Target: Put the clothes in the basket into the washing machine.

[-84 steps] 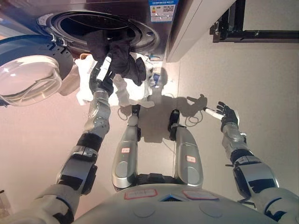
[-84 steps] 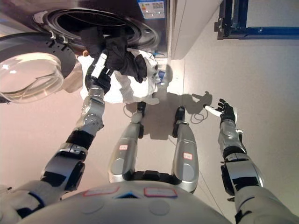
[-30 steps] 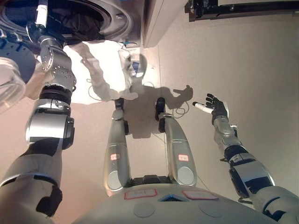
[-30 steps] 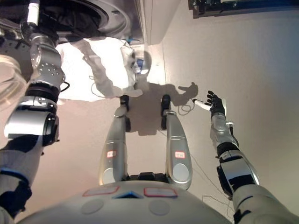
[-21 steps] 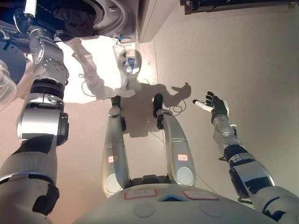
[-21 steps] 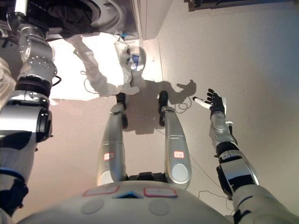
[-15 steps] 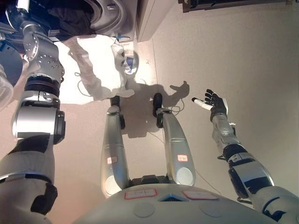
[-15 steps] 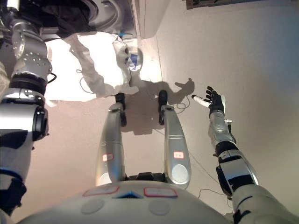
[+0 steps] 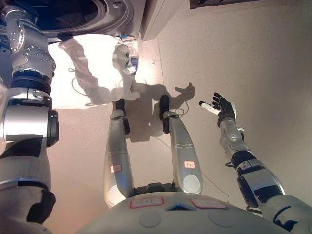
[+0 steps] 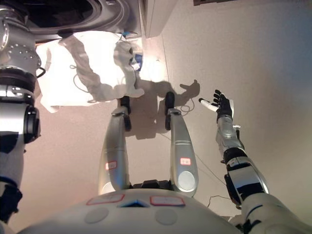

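At 11 o'clock, left arm reaches up into washing machine [image 9: 105, 12]; dark garment gone from view, hand unseen, likely delivered. Basket [image 9: 92, 68] below door. Right hand [image 9: 223, 108] spread, empty, 3 o'clock.

No text, number or sign can be read anywhere. The dark grey front-loading washing machine [image 9: 114, 14] shows no legible label, and the white cloth laundry basket [image 10: 105, 66] carries only a small blue mark too blurred to make out.
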